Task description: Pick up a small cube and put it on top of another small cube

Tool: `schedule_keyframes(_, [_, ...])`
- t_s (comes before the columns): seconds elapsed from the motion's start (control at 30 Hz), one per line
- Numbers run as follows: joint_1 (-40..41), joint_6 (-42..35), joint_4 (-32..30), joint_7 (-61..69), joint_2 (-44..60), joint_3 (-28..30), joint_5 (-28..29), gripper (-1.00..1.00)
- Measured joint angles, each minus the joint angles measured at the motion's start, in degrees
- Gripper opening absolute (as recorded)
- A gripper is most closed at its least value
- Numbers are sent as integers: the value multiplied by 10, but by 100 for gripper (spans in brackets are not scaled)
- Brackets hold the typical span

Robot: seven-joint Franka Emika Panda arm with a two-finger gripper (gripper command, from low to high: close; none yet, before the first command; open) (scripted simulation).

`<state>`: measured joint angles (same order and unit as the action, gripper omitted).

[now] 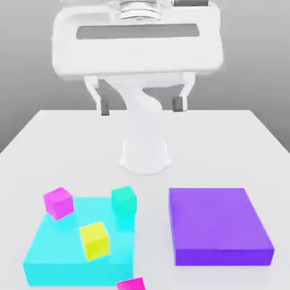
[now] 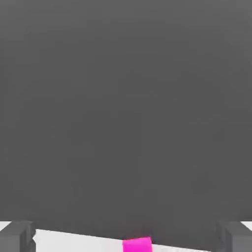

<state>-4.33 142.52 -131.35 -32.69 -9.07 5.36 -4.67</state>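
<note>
Four small cubes sit toward the near side of the white table [image 1: 51, 136] in the exterior view. A magenta cube [image 1: 58, 203] rests on the far corner of a flat cyan slab [image 1: 56, 255], at about ten o'clock from the slab's middle; its faces are a saturated purple-pink and it sits slightly turned. A yellow cube [image 1: 94, 240] stands near the slab's centre, also rotated a little. A teal cube [image 1: 124, 200], nearly the same hue as the slab, sits at the slab's far corner at roughly one o'clock from the yellow cube, its side hanging at the slab's edge. A hot-pink cube [image 1: 131, 284] lies at about five o'clock from the yellow one, just off the slab's near edge and cut by the frame; whether it touches the slab cannot be told. The same hot-pink cube [image 2: 137, 244] appears in the hand view on a pale strip of table.

A flat purple slab [image 1: 220, 225] lies at three o'clock from the cyan one, apart from it, with nothing on it.

The arm's white base [image 1: 145, 153] stands at twelve o'clock beyond the slabs. The hand hangs high above the table, close to the camera, fingers pointing down. The gripper [image 1: 141, 105] is spread to its full width, dark fingertips [image 1: 104, 106] well apart, holding nothing and well clear of every cube.
</note>
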Motion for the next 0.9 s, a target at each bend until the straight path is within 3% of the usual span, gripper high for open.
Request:
schedule_keyframes(0.43, [7, 80, 3, 73, 267, 3, 0, 0])
schedule_keyframes(0.6, [17, 149, 19, 87, 371, -8, -8, 0])
schedule_keyframes(0.63, [19, 159, 21, 88, 384, -11, -10, -100])
schedule_keyframes(0.9, [17, 147, 18, 86, 370, -8, -7, -100])
